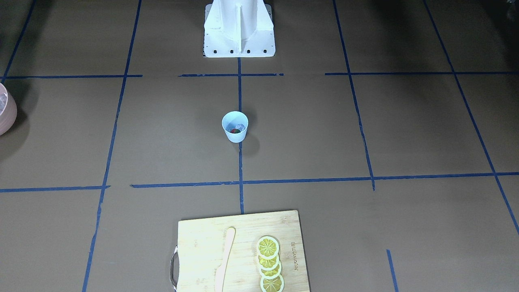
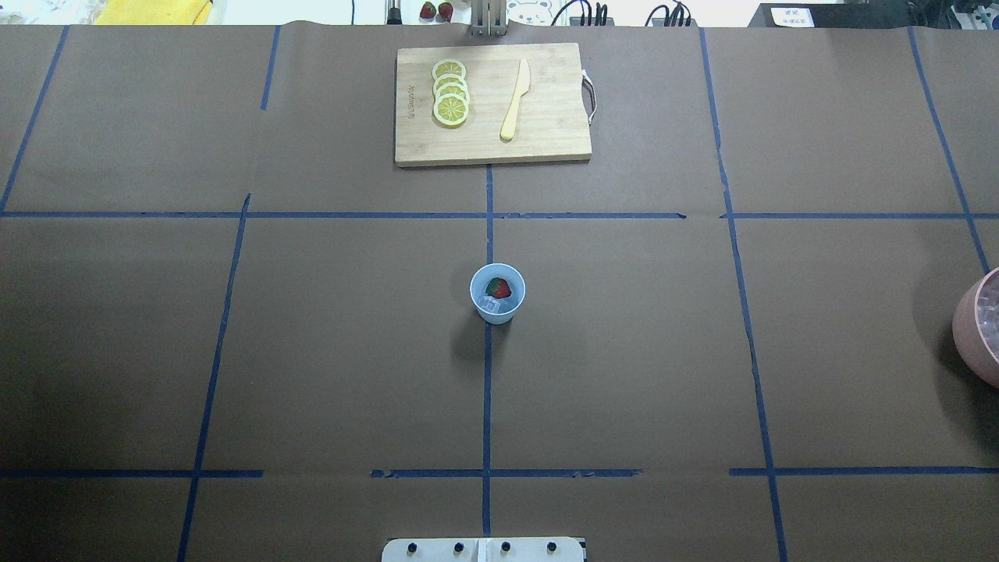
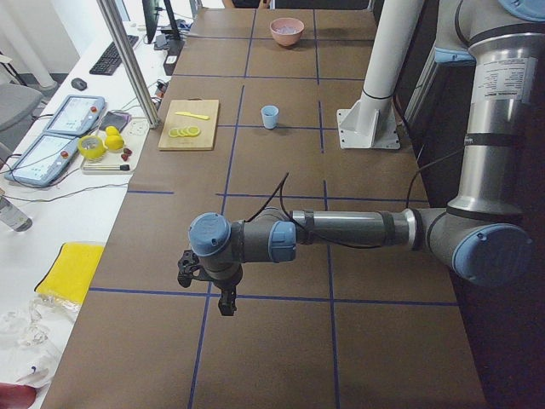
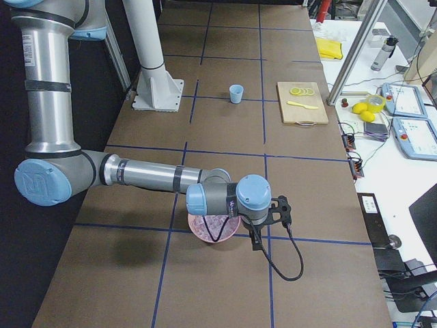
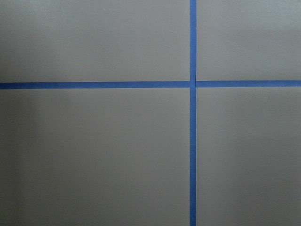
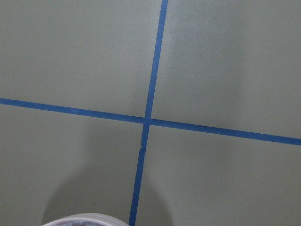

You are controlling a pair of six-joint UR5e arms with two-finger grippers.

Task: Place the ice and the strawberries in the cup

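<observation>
Brown paper covers the counter (image 2: 335, 367), and nearest the robot's base (image 2: 484, 549) nothing of the task lies on it. Out at the two ends, the left fingers (image 3: 226, 300) hang over bare paper and a crossing of blue tape (image 5: 192, 84). The right fingers (image 4: 257, 238) hang just past the pinkish bowl (image 2: 966, 336), whose rim shows at the bottom edge of the right wrist view. Only the side cameras catch either pair, so you cannot tell whether they are parted or closed.

Farther in, the cup (image 2: 498, 318) stands upright on the middle tape line, well apart from both arms and about midway between them, so neither arm is clearly nearer. Its axis runs straight up, mouth to the ceiling. Being round, it favours no side, so anything more has to come in from above. Inside it already lie the strawberry (image 2: 499, 287), toward the far wall, and ice (image 2: 491, 306), toward the near wall. The berry is too small for you to say which way its tip points.

From that, I judge the filling done or nearly so. If you want more ice, the right arm is the one placed for it, since the bowl of pale cubes sits beside it.

Farthest off, the cutting board (image 2: 546, 140) carries lemon slices (image 2: 451, 92) and a knife (image 2: 515, 100). The knife's long axis runs roughly toward and away from the robot.
</observation>
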